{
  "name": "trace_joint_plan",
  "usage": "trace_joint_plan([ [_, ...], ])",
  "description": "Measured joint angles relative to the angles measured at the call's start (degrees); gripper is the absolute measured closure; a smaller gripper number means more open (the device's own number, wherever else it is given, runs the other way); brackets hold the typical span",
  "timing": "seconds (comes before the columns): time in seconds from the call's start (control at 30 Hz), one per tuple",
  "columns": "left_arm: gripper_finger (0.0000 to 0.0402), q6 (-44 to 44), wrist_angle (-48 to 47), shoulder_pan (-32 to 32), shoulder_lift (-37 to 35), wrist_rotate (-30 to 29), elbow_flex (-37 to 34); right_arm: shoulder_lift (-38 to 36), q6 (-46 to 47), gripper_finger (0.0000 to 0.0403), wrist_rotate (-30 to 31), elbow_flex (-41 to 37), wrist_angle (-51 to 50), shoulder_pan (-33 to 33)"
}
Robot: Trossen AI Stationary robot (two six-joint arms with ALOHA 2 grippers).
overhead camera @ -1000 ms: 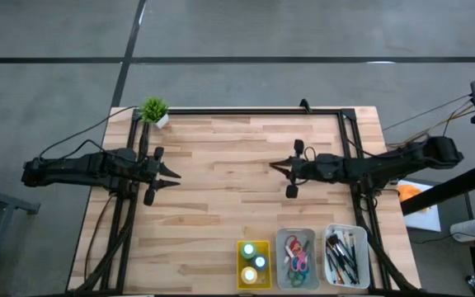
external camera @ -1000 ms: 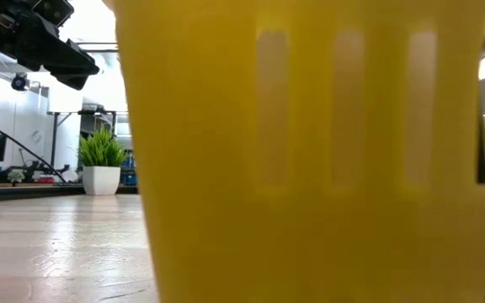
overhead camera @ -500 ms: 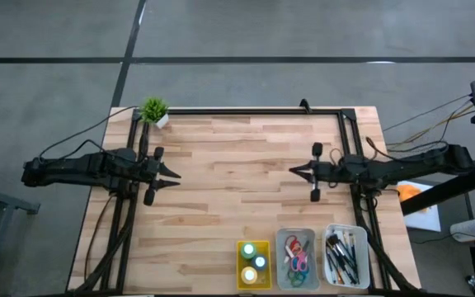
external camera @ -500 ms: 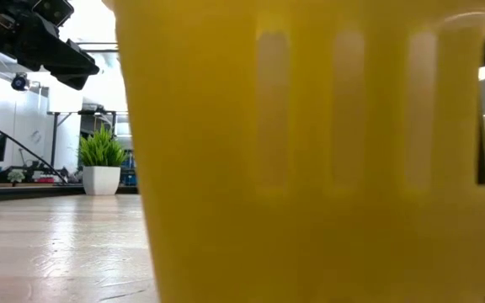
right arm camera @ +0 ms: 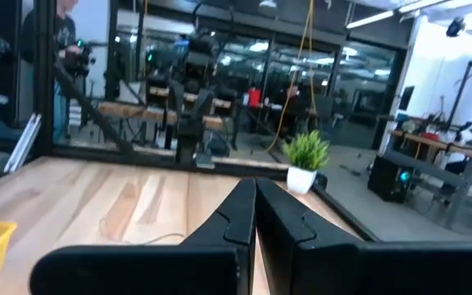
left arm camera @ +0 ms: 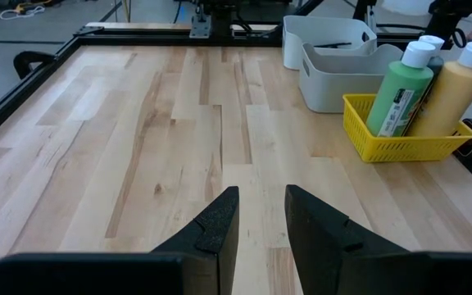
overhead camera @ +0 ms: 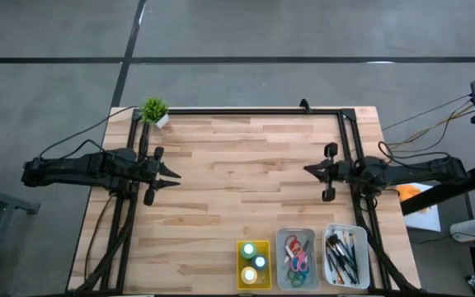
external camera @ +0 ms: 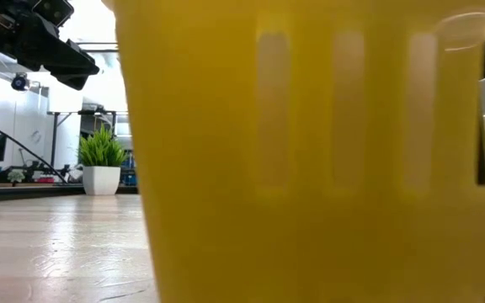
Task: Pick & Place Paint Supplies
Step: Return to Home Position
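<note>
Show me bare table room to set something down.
Bare: the middle of the table, between left gripper and right gripper, and the near-left stretch beside the yellow tray. Crowded: near-right edge, with grey tray and white tray alongside it. Far-left corner holds the plant.

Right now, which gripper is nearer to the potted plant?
Left. The left gripper hangs by the left edge of the table, near the potted plant at its corner; the right gripper is across, by the right edge.
</note>
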Motion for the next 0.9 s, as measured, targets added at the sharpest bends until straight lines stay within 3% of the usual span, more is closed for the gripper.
trace_joint_plan([
  [0.27, 0.0297, -0.2, 0.0, 0.0, 0.0, 0.0, 0.0, -6.5, 0.5, 0.0395, -1.4, 0.0, -9.2, 0.0],
  [0.37, 0.0297, -0.1, 0.0, 0.0, 0.0, 0.0, 0.0, -11.0, -0.8, 0.0395, -4.8, 0.0, -13.2, 0.0],
  [0.5, 0.0298, -0.1, 0.0, 0.0, 0.0, 0.0, 0.0, -18.4, -0.7, 0.0395, -5.1, 0.0, -18.3, 0.0],
  [0.9, 0.0297, -0.1, -0.1, 0.0, 0.8, 0.0, 0.0, -17.2, 3.1, 0.0395, -3.4, 1.0, -23.9, 0.0],
])
